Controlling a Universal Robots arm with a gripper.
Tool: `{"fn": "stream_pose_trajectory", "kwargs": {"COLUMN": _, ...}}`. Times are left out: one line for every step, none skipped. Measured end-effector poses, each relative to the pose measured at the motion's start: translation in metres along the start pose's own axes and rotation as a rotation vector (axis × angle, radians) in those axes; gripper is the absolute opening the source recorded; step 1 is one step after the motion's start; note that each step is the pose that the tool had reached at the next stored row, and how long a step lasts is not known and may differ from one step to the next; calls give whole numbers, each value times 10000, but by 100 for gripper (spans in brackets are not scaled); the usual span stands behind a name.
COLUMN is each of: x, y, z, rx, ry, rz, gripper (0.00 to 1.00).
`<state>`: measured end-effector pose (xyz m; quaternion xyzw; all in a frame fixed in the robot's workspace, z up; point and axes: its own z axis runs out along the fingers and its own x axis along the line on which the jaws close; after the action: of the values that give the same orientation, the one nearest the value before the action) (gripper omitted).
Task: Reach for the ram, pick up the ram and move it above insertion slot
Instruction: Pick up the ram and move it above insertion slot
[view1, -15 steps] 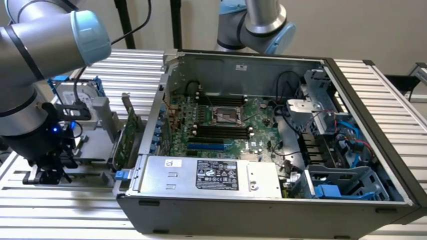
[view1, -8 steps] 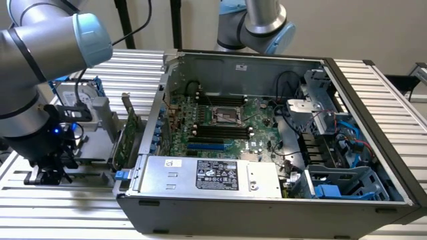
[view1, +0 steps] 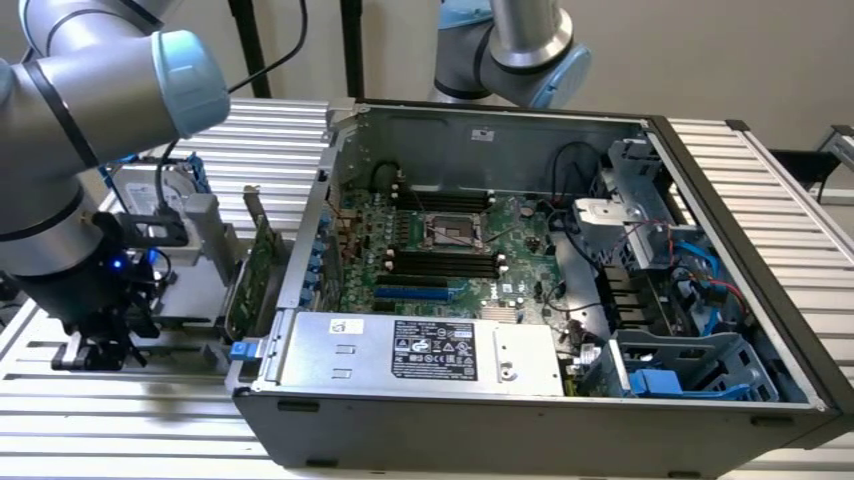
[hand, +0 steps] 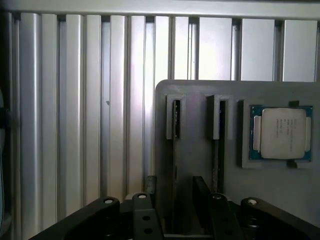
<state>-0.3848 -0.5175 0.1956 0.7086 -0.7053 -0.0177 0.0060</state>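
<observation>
The work is standing at the reach step; pick-up is not yet made. At the lower left of the exterior view the gripper (view1: 96, 350) is hanging low over the slatted table (view1: 120, 400), outside the open computer case (view1: 534, 425) and beside the green expansion card (view1: 248, 280). In the wrist view the two black fingers (hand: 200, 192) are standing apart and holding nothing. They are straddling the nearer of two slots in a grey holder plate (hand: 197, 130). The ram (hand: 176, 120) is sitting upright in that slot, seen edge-on as a thin dark strip running between the fingers. No contact is showing, though the angle is making this hard to confirm. A second stick (hand: 220, 120) is sitting in the neighbouring slot, just beside the first, and a processor (hand: 280, 132) is lying in a recess on the far side of it. The insertion slot (view1: 438, 262) is lying among the long black sockets at the centre of the motherboard, well apart from the gripper. In the inspector's judgement, a sound grasp is calling for the fingers to be centred on the stick and low enough to bear on its faces, with the outer finger clearing the second stick. It is also calling for a straight lift out of the holder, since a tilted pull could bind the board in its slot.
</observation>
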Motion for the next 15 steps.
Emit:
{"fn": "stream_pose_trajectory", "kwargs": {"x": 0, "y": -1, "z": 2, "rx": -2, "ry": 2, "rz": 2, "gripper": 42}}
{"fn": "stream_pose_trajectory", "kwargs": {"x": 0, "y": -4, "z": 4, "rx": -2, "ry": 1, "rz": 1, "gripper": 40}}
{"fn": "stream_pose_trajectory", "kwargs": {"x": 1, "y": -6, "z": 6, "rx": -3, "ry": 1, "rz": 0, "gripper": 40}}
{"fn": "stream_pose_trajectory", "kwargs": {"x": 1, "y": -10, "z": 9, "rx": -3, "ry": 1, "rz": 0, "gripper": 33}}
{"fn": "stream_pose_trajectory", "kwargs": {"x": 1, "y": -15, "z": 11, "rx": -2, "ry": -2, "rz": -1, "gripper": 33}}
{"fn": "stream_pose_trajectory", "kwargs": {"x": 1, "y": -20, "z": 12, "rx": -2, "ry": -1, "rz": -1, "gripper": 33}}
{"fn": "stream_pose_trajectory", "kwargs": {"x": 1, "y": -25, "z": 13, "rx": -4, "ry": -1, "rz": 0, "gripper": 33}}
{"fn": "stream_pose_trajectory", "kwargs": {"x": 0, "y": -29, "z": 14, "rx": -4, "ry": 0, "rz": 0, "gripper": 33}}
{"fn": "stream_pose_trajectory", "kwargs": {"x": 0, "y": -32, "z": 16, "rx": -5, "ry": -1, "rz": 0, "gripper": 33}}
{"fn": "stream_pose_trajectory", "kwargs": {"x": 1, "y": -35, "z": 17, "rx": -7, "ry": 1, "rz": 0, "gripper": 33}}
{"fn": "stream_pose_trajectory", "kwargs": {"x": 1, "y": -36, "z": 19, "rx": -7, "ry": 0, "rz": 0, "gripper": 31}}
{"fn": "stream_pose_trajectory", "kwargs": {"x": 1, "y": -38, "z": 20, "rx": -8, "ry": 1, "rz": 0, "gripper": 25}}
{"fn": "stream_pose_trajectory", "kwargs": {"x": 1, "y": -39, "z": 21, "rx": -8, "ry": 0, "rz": 0, "gripper": 25}}
{"fn": "stream_pose_trajectory", "kwargs": {"x": 1, "y": -40, "z": 22, "rx": -7, "ry": 0, "rz": 0, "gripper": 25}}
{"fn": "stream_pose_trajectory", "kwargs": {"x": 1, "y": -41, "z": 22, "rx": -7, "ry": -1, "rz": 0, "gripper": 18}}
